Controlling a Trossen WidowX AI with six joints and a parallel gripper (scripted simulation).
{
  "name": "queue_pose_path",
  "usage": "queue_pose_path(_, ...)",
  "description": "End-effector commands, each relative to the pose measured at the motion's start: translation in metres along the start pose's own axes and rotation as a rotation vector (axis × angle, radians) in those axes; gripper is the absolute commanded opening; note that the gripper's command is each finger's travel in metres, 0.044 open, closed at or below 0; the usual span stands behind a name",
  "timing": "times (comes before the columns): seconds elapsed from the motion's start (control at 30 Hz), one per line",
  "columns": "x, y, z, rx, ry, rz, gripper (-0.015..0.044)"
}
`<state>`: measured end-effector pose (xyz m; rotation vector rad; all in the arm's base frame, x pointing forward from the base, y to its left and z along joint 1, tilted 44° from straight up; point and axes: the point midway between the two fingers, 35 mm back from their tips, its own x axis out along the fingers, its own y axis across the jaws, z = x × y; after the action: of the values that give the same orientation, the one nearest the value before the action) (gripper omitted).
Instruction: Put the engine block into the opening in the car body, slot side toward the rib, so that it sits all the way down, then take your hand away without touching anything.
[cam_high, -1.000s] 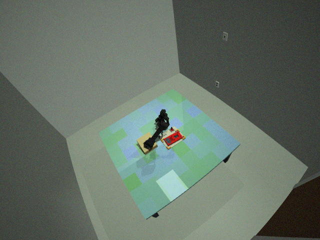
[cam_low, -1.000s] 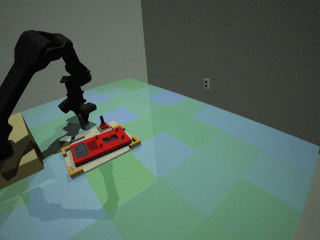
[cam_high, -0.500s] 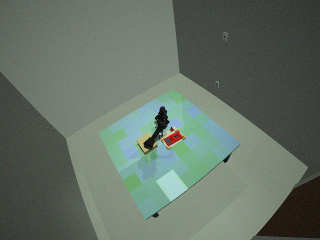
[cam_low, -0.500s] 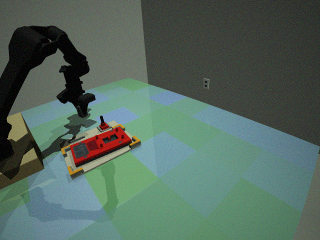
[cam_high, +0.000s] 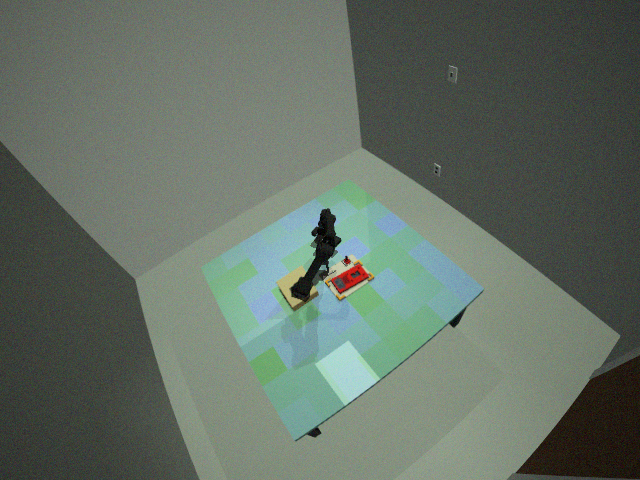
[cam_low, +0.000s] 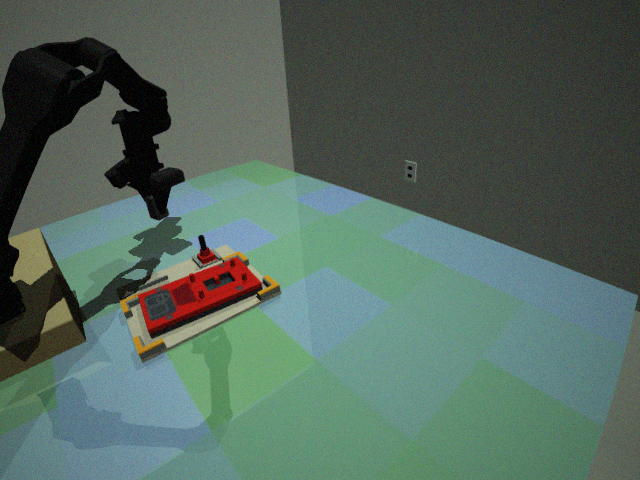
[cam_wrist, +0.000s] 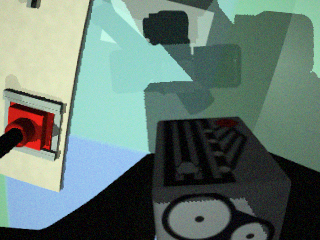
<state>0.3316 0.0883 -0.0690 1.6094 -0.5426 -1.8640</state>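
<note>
A black robot arm (cam_high: 313, 268) reaches up and across a desk (cam_high: 413, 310) patterned in green and blue patches, its foot on a tan block (cam_high: 287, 283); just beside the block, a cream board (cam_high: 341, 294) with orange corner pieces carries a red car body (cam_high: 349, 279) lying flat, with dark recesses in its top; a small red piece (cam_high: 346, 260) stands on the same board, near the car body. Shadows of the arm fall over the patches; a pale bright patch (cam_high: 347, 372) lies at the desk's near edge; behind, a dark gray wall (cam_high: 516, 155) bears a switch plate (cam_high: 452, 73) and, lower down, an outlet (cam_high: 436, 169).
</note>
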Motion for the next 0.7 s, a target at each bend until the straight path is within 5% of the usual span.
queue_pose_path(0.0,-0.013,-0.001,0.000,0.006,0.006,-0.006,0.0000)
queue_pose_path(0.67,-0.042,-0.001,0.004,0.146,0.004,-0.004,0.0000)
